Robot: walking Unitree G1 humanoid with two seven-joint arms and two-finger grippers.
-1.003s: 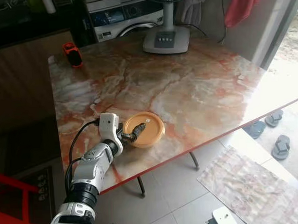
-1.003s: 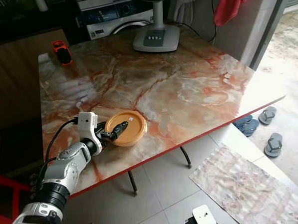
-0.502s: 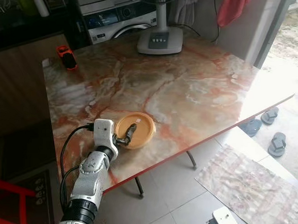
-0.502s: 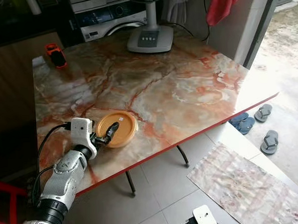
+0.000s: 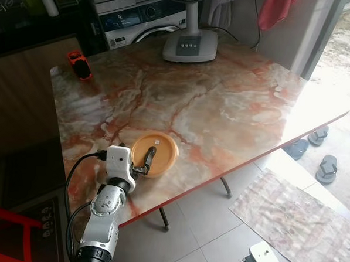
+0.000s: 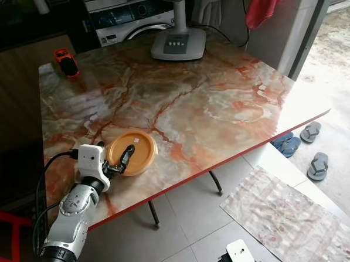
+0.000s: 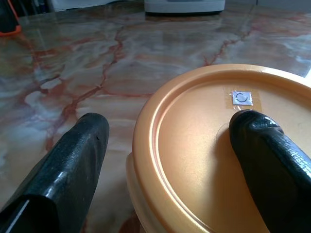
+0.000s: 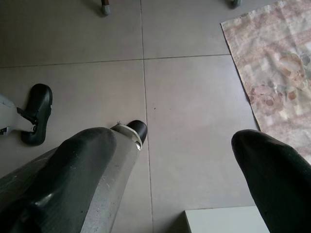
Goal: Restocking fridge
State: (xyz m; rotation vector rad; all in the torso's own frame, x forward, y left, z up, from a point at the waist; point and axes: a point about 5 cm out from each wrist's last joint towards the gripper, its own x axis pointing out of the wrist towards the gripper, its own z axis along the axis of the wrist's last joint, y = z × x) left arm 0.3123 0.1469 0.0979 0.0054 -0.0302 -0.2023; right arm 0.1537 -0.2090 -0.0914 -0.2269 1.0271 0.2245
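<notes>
A round orange container [image 5: 163, 146] with its lid on stands on the marble table [image 5: 220, 105], near the front left edge. My left gripper [image 5: 146, 162] is open at its near rim. One black finger [image 7: 262, 160] lies on top of the lid. The other finger [image 7: 73, 165] is outside the container wall, with a gap between them. The wrist view shows the container [image 7: 194, 145] close up, with a small sticker on the lid. My right gripper [image 8: 175, 141] hangs open above the tiled floor.
A fan base [image 5: 189, 47] stands at the table's far edge and a small orange-black object [image 5: 77, 61] at its far left corner. Slippers [image 5: 326, 169] and a patterned mat [image 5: 297, 212] lie on the floor to the right. A red frame [image 5: 10, 233] stands at left.
The view has shifted a little. My left forearm has swung to point more straight ahead, and its fingers stay at the container's near rim. The container has moved a little to the left.
</notes>
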